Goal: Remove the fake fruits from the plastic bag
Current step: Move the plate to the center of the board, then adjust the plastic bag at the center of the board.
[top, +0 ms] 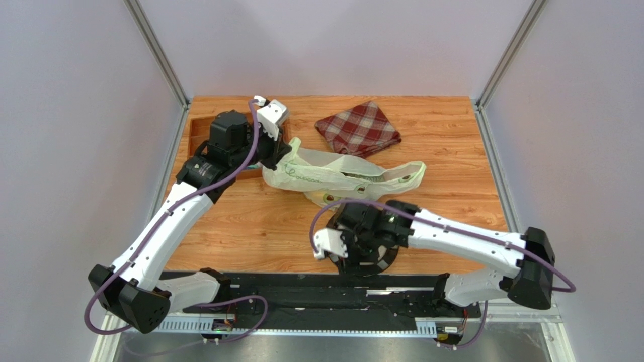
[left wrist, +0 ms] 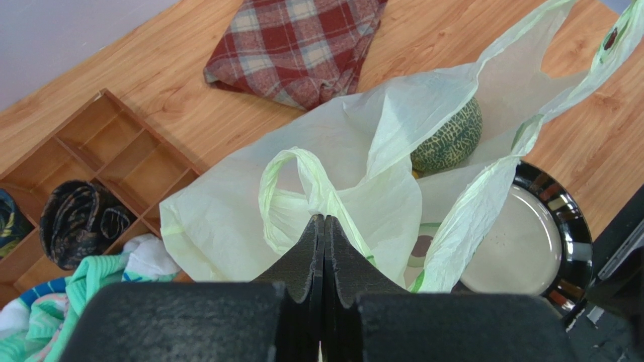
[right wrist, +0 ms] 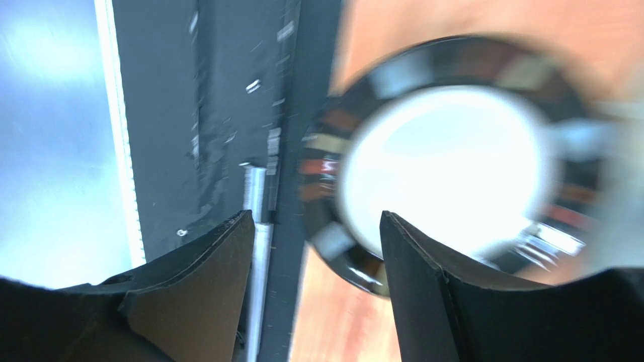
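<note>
The plastic bag (top: 340,175) lies crumpled mid-table, pale yellowish-white with a green print. My left gripper (top: 281,156) is at its left end. In the left wrist view the left gripper (left wrist: 325,219) is shut on a fold of the bag (left wrist: 227,226) beside a loop handle (left wrist: 291,162). The netted grey-green melon (left wrist: 451,136) shows inside the bag's open mouth. The other fruits are hidden. My right gripper (top: 351,260) is open and empty, low over the near-left edge of a dark-rimmed plate (top: 387,256). The right wrist view, blurred, shows the right gripper (right wrist: 317,226) and the plate (right wrist: 446,162).
A red plaid cloth (top: 357,128) lies behind the bag. A wooden compartment tray (left wrist: 98,151) with dark and green cloths stands at the back left. The plate (left wrist: 529,241) partly underlies the bag. The black base rail (right wrist: 219,113) runs just beside the plate.
</note>
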Robot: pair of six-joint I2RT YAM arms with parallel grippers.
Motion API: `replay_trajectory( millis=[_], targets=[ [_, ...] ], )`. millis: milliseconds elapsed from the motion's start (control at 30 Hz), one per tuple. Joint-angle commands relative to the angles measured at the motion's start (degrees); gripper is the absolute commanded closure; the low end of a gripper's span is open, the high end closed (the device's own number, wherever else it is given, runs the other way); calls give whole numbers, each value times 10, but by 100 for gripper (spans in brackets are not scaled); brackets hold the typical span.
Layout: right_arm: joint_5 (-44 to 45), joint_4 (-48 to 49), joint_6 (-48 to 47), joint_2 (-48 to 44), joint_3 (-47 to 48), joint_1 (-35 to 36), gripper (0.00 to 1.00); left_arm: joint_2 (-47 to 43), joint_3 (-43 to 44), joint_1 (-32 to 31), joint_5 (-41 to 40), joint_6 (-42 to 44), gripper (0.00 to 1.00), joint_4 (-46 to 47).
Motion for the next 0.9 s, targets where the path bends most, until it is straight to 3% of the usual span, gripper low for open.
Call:
replay_trajectory(
  millis=[0,167,267,367,633,800,867],
  targets=[
    [25,-97,9,-58,176,-39,34,-41,-13,3,5,15,100,-20],
    [87,-35,26,-57,281,-127,33,-72,-15,3,30,39,100,-58],
    [106,45,22,-45,254,-239,33,-93,-10,2,48,50,100,-90],
    [116,98,9,0,216,-289,33,-114,-20,3,84,58,100,-137],
    [95,162,-12,102,177,-299,30,-146,-77,15,58,90,100,-138],
    [175,208,-46,161,160,-298,30,-137,-79,38,59,92,100,-126],
    [244,280,-56,170,144,-301,36,-131,-76,40,56,104,100,-117]
  ],
)
